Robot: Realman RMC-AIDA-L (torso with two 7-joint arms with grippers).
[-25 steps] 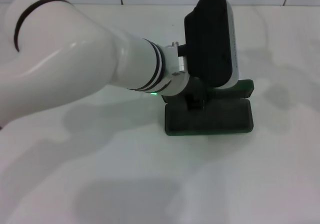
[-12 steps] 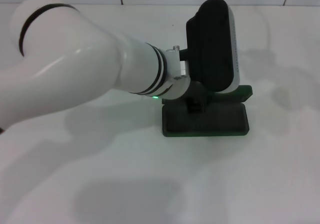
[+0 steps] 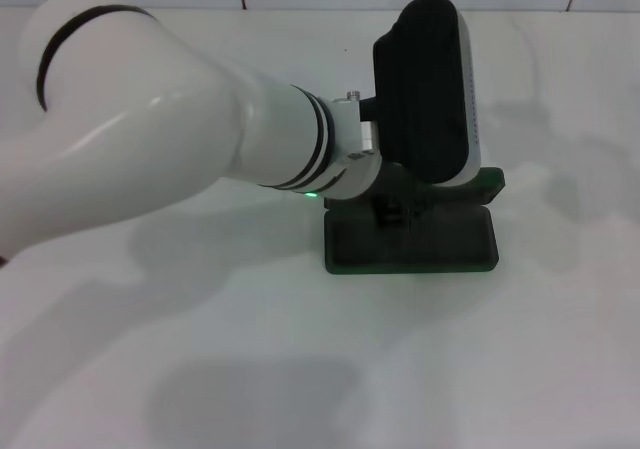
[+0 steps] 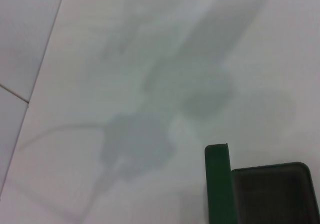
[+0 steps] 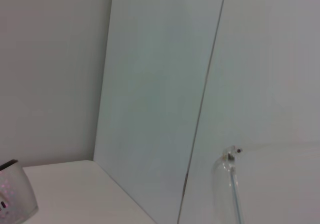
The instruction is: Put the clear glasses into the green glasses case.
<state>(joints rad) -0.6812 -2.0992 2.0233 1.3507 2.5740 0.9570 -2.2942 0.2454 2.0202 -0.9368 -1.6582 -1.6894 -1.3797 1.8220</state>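
Note:
The green glasses case (image 3: 420, 244) lies open on the white table, right of centre in the head view. My left gripper (image 3: 392, 207) reaches down onto its far side, its black body covering the hinge area, and the fingers are mostly hidden. The left wrist view shows the case's green edge (image 4: 217, 184) standing beside the dark lining (image 4: 272, 194), which holds nothing. Part of the clear glasses (image 5: 231, 184) appears only in the right wrist view, raised in front of a pale wall; what holds them is out of the picture. My right gripper shows in no view.
The white table (image 3: 250, 369) spreads out on all sides of the case, with a tiled wall at the back. A white rounded casing (image 5: 15, 196) sits at the corner of the right wrist view.
The case has slid slightly to the left and my left gripper has shifted a little to the right with it. Nothing has visibly moved in the last half second.

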